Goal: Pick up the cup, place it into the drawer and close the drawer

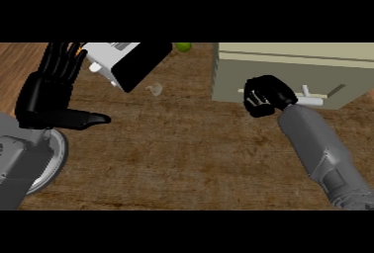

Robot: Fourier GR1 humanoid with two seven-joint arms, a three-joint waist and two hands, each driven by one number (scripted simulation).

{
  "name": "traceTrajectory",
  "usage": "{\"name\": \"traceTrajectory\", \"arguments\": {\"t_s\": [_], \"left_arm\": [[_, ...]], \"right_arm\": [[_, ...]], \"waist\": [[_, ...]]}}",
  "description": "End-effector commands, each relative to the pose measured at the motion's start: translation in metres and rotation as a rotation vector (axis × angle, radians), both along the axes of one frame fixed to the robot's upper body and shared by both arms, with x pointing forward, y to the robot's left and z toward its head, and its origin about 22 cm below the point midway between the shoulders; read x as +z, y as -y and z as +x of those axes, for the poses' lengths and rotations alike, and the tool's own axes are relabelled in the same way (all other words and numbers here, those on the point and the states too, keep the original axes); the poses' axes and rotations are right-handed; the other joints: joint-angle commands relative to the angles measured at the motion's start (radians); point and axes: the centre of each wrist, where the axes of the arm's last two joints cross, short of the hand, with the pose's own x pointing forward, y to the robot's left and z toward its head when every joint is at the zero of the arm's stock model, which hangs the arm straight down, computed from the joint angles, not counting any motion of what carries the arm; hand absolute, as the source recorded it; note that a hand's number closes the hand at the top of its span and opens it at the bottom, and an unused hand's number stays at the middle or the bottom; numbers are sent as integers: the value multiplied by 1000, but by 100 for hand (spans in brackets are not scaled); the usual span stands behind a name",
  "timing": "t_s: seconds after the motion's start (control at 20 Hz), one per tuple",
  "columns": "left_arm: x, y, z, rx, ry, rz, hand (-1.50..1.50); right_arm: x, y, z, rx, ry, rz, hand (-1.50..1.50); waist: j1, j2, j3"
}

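Note:
A beige drawer unit (292,62) stands at the back right, its front face toward me. A white handle bar (312,100) runs across that front. My right hand (264,95) is on the front with its fingers curled over the left part of the bar, and white shows between them. A small pale see-through cup (155,89) stands on the counter left of the drawer unit, apart from both hands. At the left edge my left hand (45,96) rests open, fingers up and thumb pointing right.
A white appliance with a black panel (125,62) sits at the back, just right of my left hand's fingers. A green object (183,47) lies just to the right of it. A grey round plate (50,163) shows at the lower left. The counter (182,158) is brown wood.

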Motion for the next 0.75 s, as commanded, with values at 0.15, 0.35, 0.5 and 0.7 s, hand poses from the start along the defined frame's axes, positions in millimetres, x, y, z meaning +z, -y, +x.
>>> {"name": "traceTrajectory", "arguments": {"t_s": [0.15, 0.35, 0.5, 0.7], "left_arm": [[-2, 3, 0, -52, -3, -18, -150], [-4, 12, -1, -57, 11, -26, -150], [-6, 5, 1, -51, 7, -30, -150], [-27, 7, -8, -66, -30, -22, -150]], "right_arm": [[32, 42, 16, -134, 11, 23, 150], [40, 44, 19, -150, 25, 80, 150], [49, 49, 22, -148, 58, 97, 150], [41, 57, 17, -155, 51, 111, 150]], "waist": [[29, 39, 7], [36, 39, 8], [36, 44, 6], [43, 43, 6]]}}
